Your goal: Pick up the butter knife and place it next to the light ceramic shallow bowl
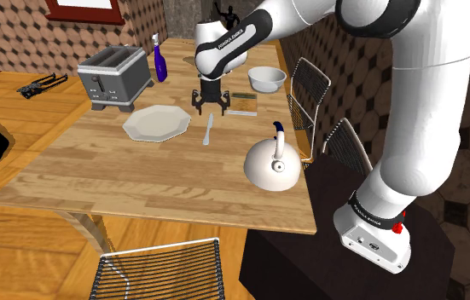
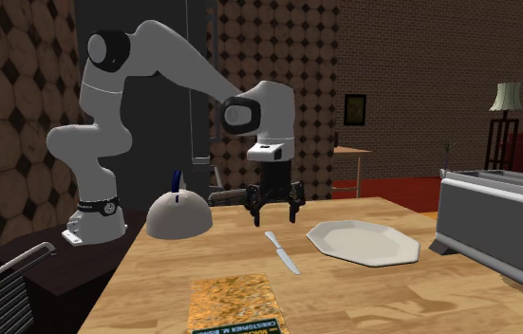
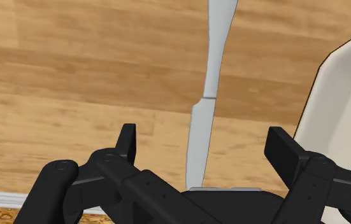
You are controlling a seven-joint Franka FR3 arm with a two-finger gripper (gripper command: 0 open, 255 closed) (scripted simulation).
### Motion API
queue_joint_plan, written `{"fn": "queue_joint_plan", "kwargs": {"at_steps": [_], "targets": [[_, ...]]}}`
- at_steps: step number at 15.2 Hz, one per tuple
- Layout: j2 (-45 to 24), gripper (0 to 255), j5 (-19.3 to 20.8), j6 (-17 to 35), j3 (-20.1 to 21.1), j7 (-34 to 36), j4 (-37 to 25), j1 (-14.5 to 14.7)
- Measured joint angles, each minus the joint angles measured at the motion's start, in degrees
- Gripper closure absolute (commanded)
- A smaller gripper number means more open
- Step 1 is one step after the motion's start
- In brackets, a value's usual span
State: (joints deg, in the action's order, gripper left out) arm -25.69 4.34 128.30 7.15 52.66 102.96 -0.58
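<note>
The butter knife (image 1: 208, 129) is a plain grey piece lying flat on the wooden table (image 1: 139, 183), just beside a white plate (image 1: 156, 124). My gripper (image 1: 211, 108) hangs open a short way above the table, over the knife's far end and touching nothing. In the wrist view the knife (image 3: 206, 114) runs lengthwise away from the gripper (image 3: 204, 145), between the two spread fingers (image 3: 127, 140). The second exterior view has the gripper (image 2: 273, 218) above the knife (image 2: 282, 252). The light shallow bowl (image 1: 267, 78) stands at the table's far side, behind the gripper.
A white kettle (image 1: 273, 162) stands near the table edge by my stand. A toaster (image 1: 115, 77) and a blue bottle (image 1: 161, 64) are at the far left, a book (image 1: 243, 102) lies beside the gripper. Wire chairs (image 1: 310, 85) line the table.
</note>
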Motion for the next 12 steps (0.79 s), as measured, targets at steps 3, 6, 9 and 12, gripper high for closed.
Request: {"fn": "queue_joint_plan", "kwargs": {"at_steps": [3,6,9,12], "targets": [[-4.33,0,0.07,0.53,-0.47,1.47,-3.4,0.39],[-6.03,0,0.26,2.13,-0.64,1.78,-3.45,0.51],[-7.41,0,0.45,3.55,-0.74,2.09,-3.4,0.73],[-7.76,0,0.49,4.05,-0.79,2.06,-3.26,0.7]]}}
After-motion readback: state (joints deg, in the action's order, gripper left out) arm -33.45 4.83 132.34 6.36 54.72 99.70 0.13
